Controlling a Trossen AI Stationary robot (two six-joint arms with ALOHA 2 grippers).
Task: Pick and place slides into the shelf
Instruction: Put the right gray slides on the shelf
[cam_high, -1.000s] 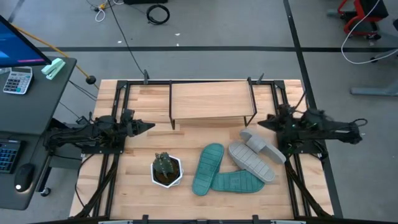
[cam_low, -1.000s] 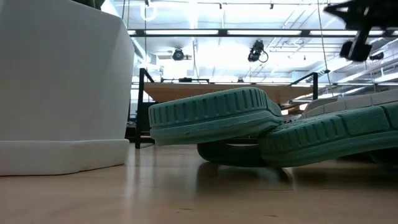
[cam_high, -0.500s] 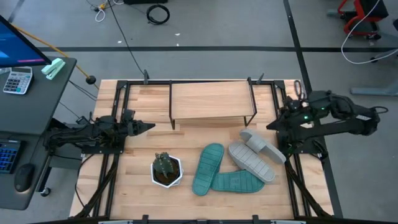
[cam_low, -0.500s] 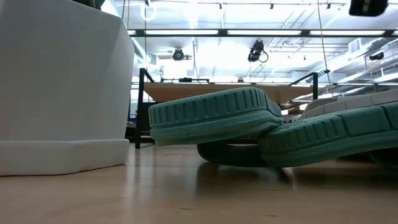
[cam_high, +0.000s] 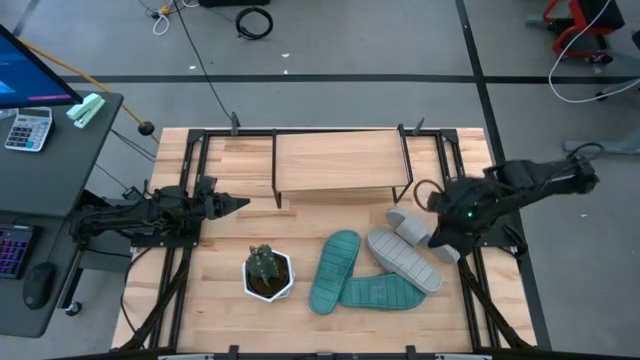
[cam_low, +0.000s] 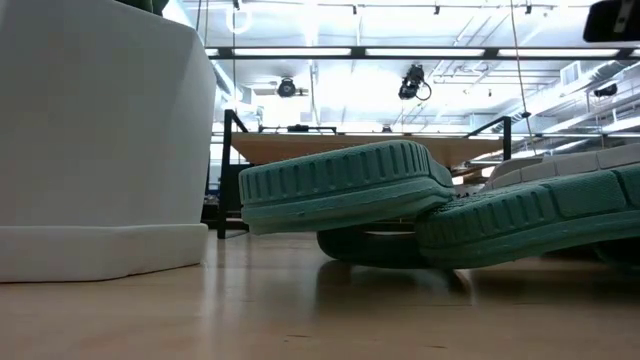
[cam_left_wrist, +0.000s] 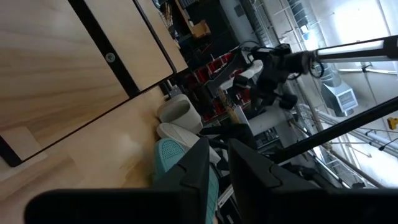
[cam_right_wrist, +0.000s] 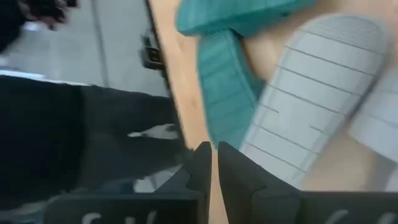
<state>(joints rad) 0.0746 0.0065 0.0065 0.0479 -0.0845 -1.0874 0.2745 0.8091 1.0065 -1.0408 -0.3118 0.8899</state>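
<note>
Four slides lie in a heap at the table's near right. One teal slide (cam_high: 333, 270) rests one end on the other teal slide (cam_high: 380, 293) (both also in the low view (cam_low: 345, 185), (cam_low: 530, 215)). A grey slide (cam_high: 403, 258) lies sole up across the second teal one, and a second grey slide (cam_high: 420, 230) leans on it. The shelf (cam_high: 340, 165) stands at the far middle. My right gripper (cam_high: 437, 232) hovers above the grey slides, tipped downward, shut and touching nothing (cam_right_wrist: 213, 149). My left gripper (cam_high: 240, 204) waits level at the left, part open.
A small plant in a white pot (cam_high: 268, 272) stands near the front, left of the slides, and fills the left of the low view (cam_low: 100, 140). Black frame rails run along both sides of the table (cam_high: 470, 290). Bare wood lies between the shelf and the slides.
My right gripper has left its level resting place by the table's right edge, swung out over the grey slides and tipped downward. The slides, the pot and the left arm have kept still.
</note>
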